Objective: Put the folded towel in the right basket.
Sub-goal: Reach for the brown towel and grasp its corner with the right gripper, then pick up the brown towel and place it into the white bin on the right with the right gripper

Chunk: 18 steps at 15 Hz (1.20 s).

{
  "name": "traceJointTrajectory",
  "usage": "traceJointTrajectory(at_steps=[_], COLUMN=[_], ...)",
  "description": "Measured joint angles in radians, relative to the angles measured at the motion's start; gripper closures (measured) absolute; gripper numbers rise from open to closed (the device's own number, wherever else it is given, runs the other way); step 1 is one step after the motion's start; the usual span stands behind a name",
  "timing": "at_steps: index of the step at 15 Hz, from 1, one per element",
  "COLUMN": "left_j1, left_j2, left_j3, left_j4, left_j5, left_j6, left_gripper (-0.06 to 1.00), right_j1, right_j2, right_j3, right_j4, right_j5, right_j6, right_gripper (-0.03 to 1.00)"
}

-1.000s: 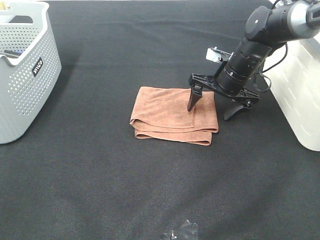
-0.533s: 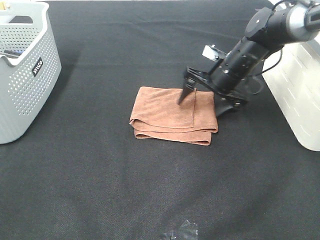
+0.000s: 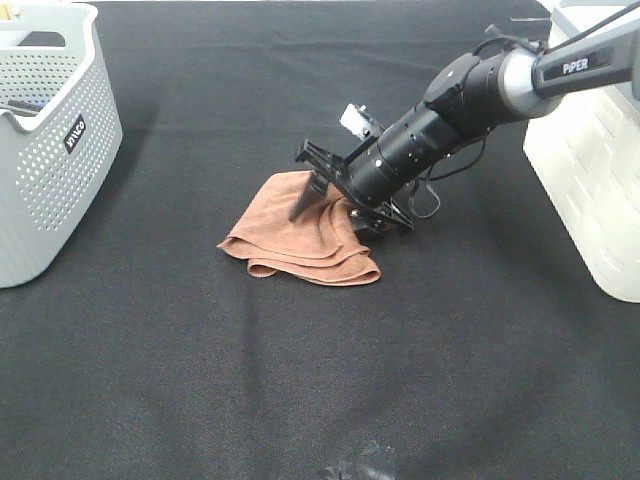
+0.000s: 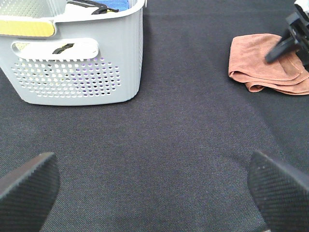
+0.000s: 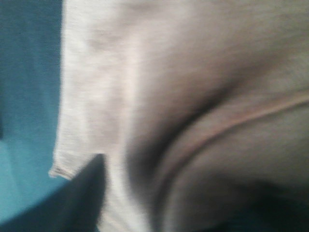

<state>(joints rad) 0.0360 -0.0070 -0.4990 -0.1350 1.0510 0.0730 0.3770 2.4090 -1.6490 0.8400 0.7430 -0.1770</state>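
Note:
The brown towel [image 3: 300, 235] lies on the black table, bunched and rumpled, about mid-table. My right gripper [image 3: 340, 212] reaches low from the right, its jaws apart. One finger [image 3: 304, 201] rests on top of the towel and the other is down at the towel's right edge. The right wrist view is a blurred close-up of towel cloth [image 5: 193, 96]. The white right basket [image 3: 590, 200] stands at the right edge, well apart from the towel. My left gripper [image 4: 154, 193] is open and empty, hovering over bare table; the towel [image 4: 270, 63] shows far from it.
A grey perforated basket [image 3: 50, 140] with items inside stands at the far left, also in the left wrist view [image 4: 77, 63]. A small dark object [image 3: 360, 465] shows at the bottom edge. The table is covered in black cloth.
My right arm has reached leftward. The towel has slid left and gone from a flat fold to a bunched heap.

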Motion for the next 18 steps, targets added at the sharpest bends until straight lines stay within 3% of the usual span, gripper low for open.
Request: traceJointTrajectory(at_steps=[1, 2, 3, 4, 7, 10, 13, 15, 18], left_j1=[0.0, 0.0, 0.0, 0.0, 0.0, 0.0, 0.0, 0.0, 0.0], left_j2=[0.0, 0.0, 0.0, 0.0, 0.0, 0.0, 0.0, 0.0, 0.0], left_j3=[0.0, 0.0, 0.0, 0.0, 0.0, 0.0, 0.0, 0.0, 0.0], left_j4=[0.0, 0.0, 0.0, 0.0, 0.0, 0.0, 0.0, 0.0, 0.0], left_j5=[0.0, 0.0, 0.0, 0.0, 0.0, 0.0, 0.0, 0.0, 0.0], left_j6=[0.0, 0.0, 0.0, 0.0, 0.0, 0.0, 0.0, 0.0, 0.0], left_gripper=[-0.05, -0.05, -0.05, -0.05, -0.05, -0.05, -0.05, -0.05, -0.05], right_j1=[0.0, 0.0, 0.0, 0.0, 0.006, 0.006, -0.019, -0.103, -0.29], right_j2=[0.005, 0.005, 0.008, 0.006, -0.047, -0.153, -0.265, -0.293, -0.366], right_j3=[0.0, 0.0, 0.0, 0.0, -0.013, -0.187, -0.493, -0.671, -0.751], right_j4=[-0.007, -0.007, -0.007, -0.008, -0.119, -0.28, -0.438, -0.48, -0.526], right_j5=[-0.002, -0.002, -0.002, -0.002, 0.028, 0.229, 0.444, 0.462, 0.465], right_j6=[0.0, 0.0, -0.001, -0.022, -0.07, -0.063, -0.021, 0.007, 0.044], right_gripper=[0.62, 0.62, 0.78, 0.8, 0.8, 0.8, 0.8, 0.8, 0.8])
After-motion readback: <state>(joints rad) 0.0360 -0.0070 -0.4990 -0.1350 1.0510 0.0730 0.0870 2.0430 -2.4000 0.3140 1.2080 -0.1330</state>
